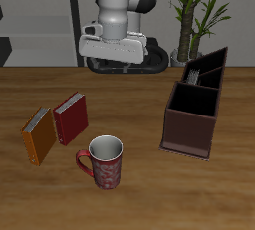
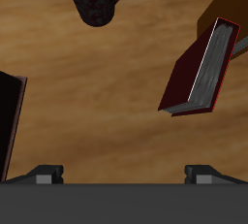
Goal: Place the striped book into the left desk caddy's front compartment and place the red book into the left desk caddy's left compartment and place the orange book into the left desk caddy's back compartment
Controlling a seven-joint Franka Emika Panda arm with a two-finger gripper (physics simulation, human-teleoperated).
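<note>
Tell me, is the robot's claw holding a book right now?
No, nothing is held. The gripper is open and empty above the table, with bare wood between its fingertips. The red book and orange book stand untouched beside the mug.

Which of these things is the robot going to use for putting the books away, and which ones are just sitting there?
For the job:
- red book, standing on the table
- orange book, right beside it
- left desk caddy
- striped book, which seems to be in the caddy already
- gripper, holding nothing

Just sitting there:
- mug
- potted plant behind the table
</note>
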